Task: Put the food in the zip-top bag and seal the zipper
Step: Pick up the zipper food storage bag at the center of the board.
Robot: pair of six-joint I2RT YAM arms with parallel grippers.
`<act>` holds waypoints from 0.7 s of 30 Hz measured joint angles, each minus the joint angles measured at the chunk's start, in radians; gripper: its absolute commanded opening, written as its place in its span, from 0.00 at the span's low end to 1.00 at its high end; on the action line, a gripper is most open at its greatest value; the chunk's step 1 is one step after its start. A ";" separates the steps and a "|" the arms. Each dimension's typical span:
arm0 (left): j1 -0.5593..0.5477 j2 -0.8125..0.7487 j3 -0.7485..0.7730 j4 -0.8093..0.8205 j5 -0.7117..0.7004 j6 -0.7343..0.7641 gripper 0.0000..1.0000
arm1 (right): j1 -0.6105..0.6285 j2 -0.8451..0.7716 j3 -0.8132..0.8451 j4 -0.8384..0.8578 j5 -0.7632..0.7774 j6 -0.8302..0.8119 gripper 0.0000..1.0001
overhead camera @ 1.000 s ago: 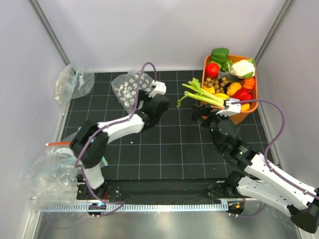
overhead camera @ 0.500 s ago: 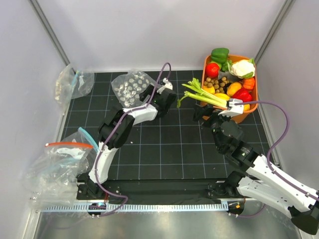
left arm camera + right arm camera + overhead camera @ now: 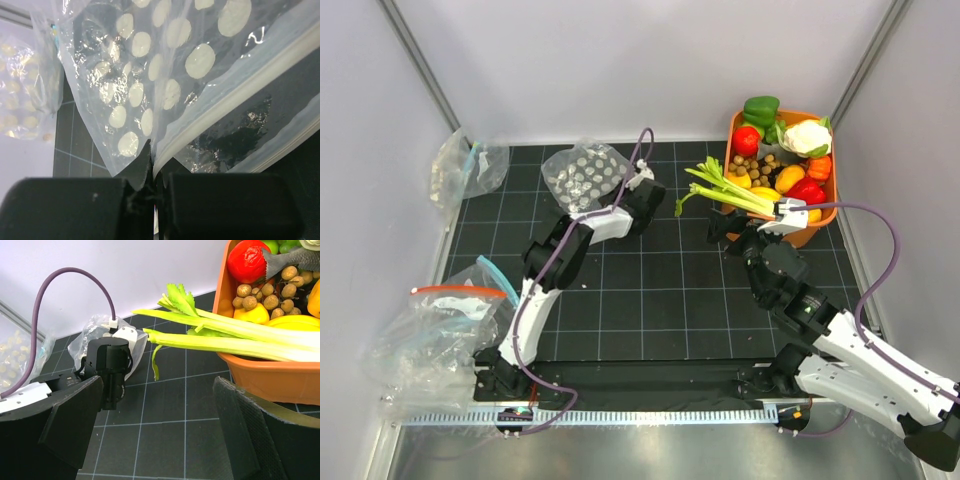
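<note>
Two arms (image 3: 582, 238) (image 3: 840, 340), two pincers (image 3: 157, 192) (image 3: 155, 430), one bin (image 3: 817, 217)

Identify each arm by its white shell segments and black joints: left arm (image 3: 608, 223), right arm (image 3: 865, 352). A purple cable (image 3: 75, 270) runs to each wrist. The left claw (image 3: 152, 205) and right claw (image 3: 157, 387) carry blocky matte-black fingers (image 3: 75, 420).

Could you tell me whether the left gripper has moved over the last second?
Yes. The left gripper moved down, onto the bag's right corner.
</note>
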 measured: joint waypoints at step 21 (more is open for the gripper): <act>-0.196 -0.601 -0.224 -0.424 0.172 -0.679 0.00 | 0.000 0.027 0.000 -0.003 0.001 0.000 1.00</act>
